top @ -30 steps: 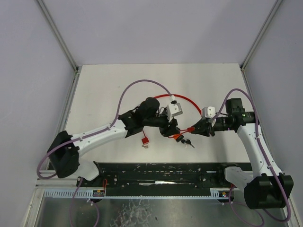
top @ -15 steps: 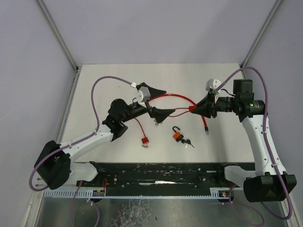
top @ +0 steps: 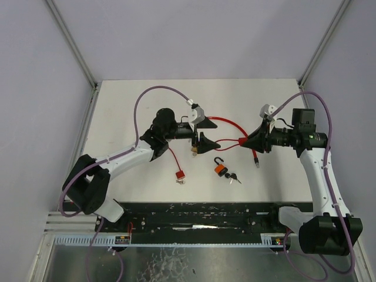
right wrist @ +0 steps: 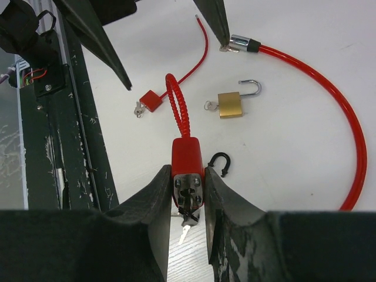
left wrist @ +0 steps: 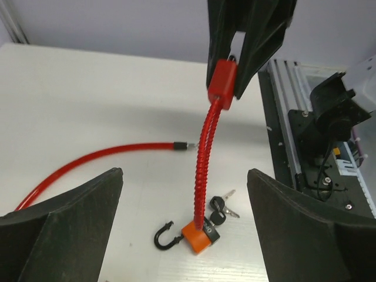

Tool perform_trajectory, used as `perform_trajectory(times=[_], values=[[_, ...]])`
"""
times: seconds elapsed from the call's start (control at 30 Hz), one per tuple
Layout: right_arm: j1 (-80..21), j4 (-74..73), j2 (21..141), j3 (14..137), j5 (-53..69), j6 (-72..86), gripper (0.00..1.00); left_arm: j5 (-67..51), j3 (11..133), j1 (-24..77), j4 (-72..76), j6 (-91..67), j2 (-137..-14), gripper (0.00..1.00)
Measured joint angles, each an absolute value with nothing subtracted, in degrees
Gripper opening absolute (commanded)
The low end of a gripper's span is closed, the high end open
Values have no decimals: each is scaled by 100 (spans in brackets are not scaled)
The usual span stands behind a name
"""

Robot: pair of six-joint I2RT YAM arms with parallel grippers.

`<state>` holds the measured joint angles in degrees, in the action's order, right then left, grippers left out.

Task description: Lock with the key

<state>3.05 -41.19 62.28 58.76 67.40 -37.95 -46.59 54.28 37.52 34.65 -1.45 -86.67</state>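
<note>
Walls (top: 35,88) of pale lilac close in three sides of a white table (top: 117,117), with bare metal posts (top: 70,41) in the back corners and a scuffed black rail (top: 200,214) along the near edge where the arms are bolted. At the left, the left arm reaches toward the middle, a purple cable (top: 153,94) arching over it. Near it a small red padlock (top: 180,175) lies on a thin red wire, and a brass padlock (right wrist: 230,104) lies with its shackle swung open. The left hand (top: 212,134) is spread wide and has hold of nothing; its fingertips are well above the red cable (top: 229,122), which curves across the table toward the right. In front of it lie an orange padlock (top: 219,170), its black shackle open, and a bunch of keys (top: 234,177) just beside it on the right. Further right, the right hand (top: 247,141) is raised above the table and pinched on the red lock body (right wrist: 188,158) of the cable lock. A ribbed red length (left wrist: 202,170) sticks out sideways from that body. The key (right wrist: 184,234) seen past the body lies on the table, though the fingers crowd that view.
</note>
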Motion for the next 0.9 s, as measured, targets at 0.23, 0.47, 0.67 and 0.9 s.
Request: perform_trajectory(times=[0.23,0.47,0.67,0.9], values=[[193,-3994,6351,5793,6737,-3865,0,-4440,5946,4007,1920,663,-8886,81],[-91,-3994,6510,5669,6713,-3977,0,-4152,6412,4506,956,1337,-9183,64],[-156,-3983,6523,5647,6711,-4032,0,-4259,6685,4510,510,1553,-9533,55],[-196,-3975,6552,5631,6718,-4082,0,-4355,6890,4530,386,1575,-9797,46]])
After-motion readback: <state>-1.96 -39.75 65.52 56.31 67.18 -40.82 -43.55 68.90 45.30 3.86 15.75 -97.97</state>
